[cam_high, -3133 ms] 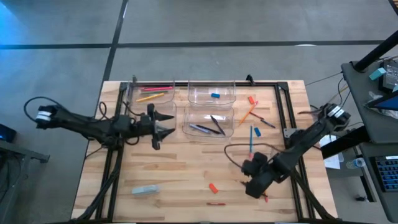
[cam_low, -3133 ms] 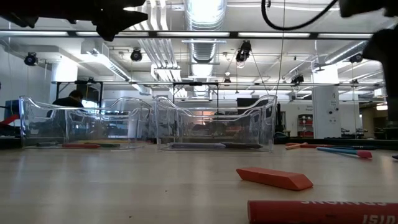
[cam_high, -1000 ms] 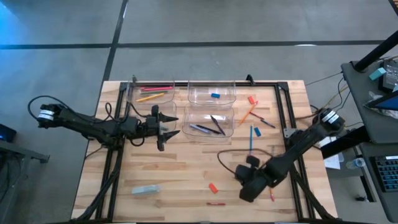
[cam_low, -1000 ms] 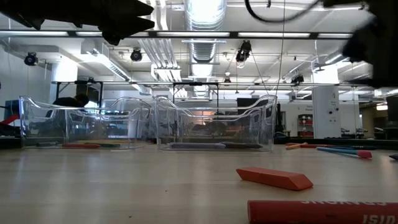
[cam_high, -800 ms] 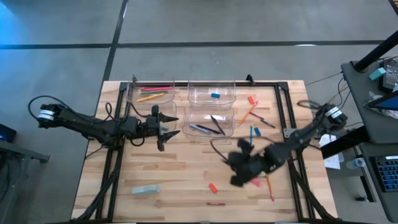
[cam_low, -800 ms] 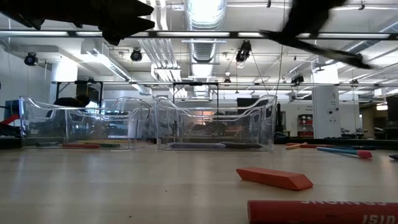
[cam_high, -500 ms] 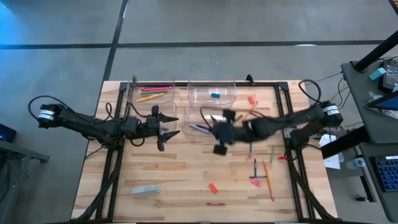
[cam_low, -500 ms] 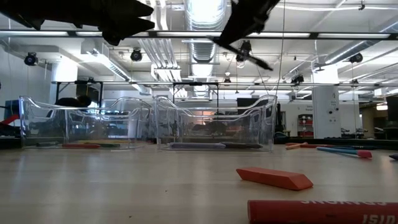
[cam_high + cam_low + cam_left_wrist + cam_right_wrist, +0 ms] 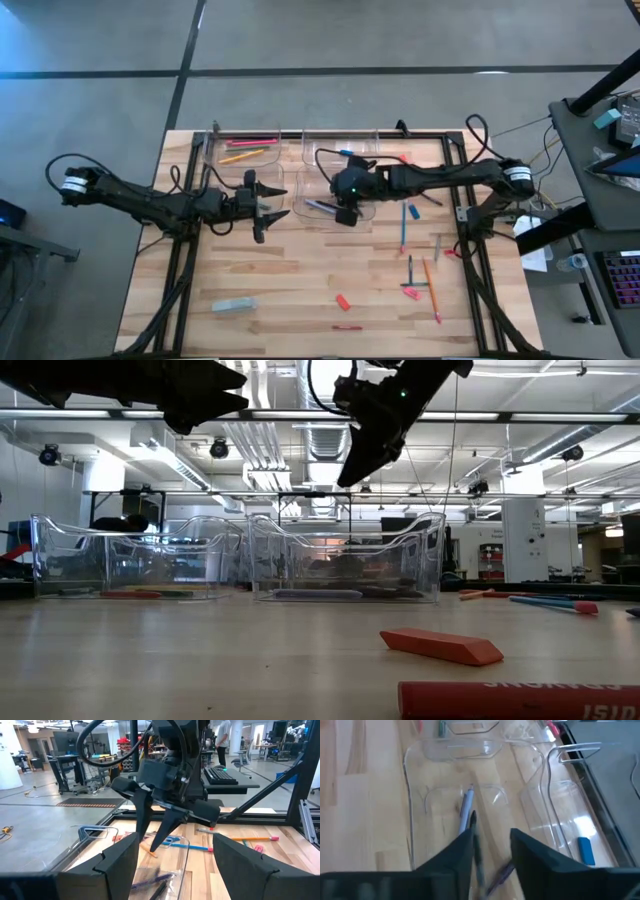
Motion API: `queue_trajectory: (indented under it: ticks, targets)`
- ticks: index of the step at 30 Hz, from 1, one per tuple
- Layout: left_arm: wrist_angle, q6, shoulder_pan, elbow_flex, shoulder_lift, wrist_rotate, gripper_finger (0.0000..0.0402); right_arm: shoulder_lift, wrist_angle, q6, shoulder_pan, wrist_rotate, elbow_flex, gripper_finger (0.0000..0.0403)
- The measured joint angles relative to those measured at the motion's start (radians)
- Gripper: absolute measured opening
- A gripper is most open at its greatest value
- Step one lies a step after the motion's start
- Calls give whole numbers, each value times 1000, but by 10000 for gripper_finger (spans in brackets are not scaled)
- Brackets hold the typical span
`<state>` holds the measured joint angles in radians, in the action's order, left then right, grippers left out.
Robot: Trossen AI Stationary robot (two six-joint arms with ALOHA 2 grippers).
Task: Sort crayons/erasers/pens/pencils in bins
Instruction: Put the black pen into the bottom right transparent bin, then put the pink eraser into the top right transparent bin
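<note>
Overhead, the right gripper [image 9: 343, 213] hangs parted over the pens' bin [image 9: 312, 184], hiding half its contents; left gripper [image 9: 280, 201] waits beside it, fingers wide

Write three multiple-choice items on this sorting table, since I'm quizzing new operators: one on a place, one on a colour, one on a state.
1. Over which bin does the right hand hang?
A. the bin holding bright pencils
B. the bin holding dark pens
C. no bin, it is at the table's near edge

2. What colour is the eraser in the far middle bin?
A. blue
B. green
C. yellow

3. How is the left hand?
A. shut on a pencil
B. shut on an eraser
C. open and empty

Answers:
1 B: the high view shows it above the near middle bin, and its wrist view looks down on the pens.
2 A: a small blue block lies in that bin.
3 C: its fingers stand apart with nothing between them.
</note>
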<state>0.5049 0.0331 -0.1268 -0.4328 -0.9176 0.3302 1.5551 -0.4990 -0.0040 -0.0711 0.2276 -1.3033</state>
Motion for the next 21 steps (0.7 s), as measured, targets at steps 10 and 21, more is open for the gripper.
queue_trajectory:
  ticks: [10,21]
  targets:
    - [-9,-1,0,0,0,0,238,-87,-299,176,46,1,-17,210]
    - [-16,-28,0,1,0,0,238,-192,-566,688,422,7,102,208]
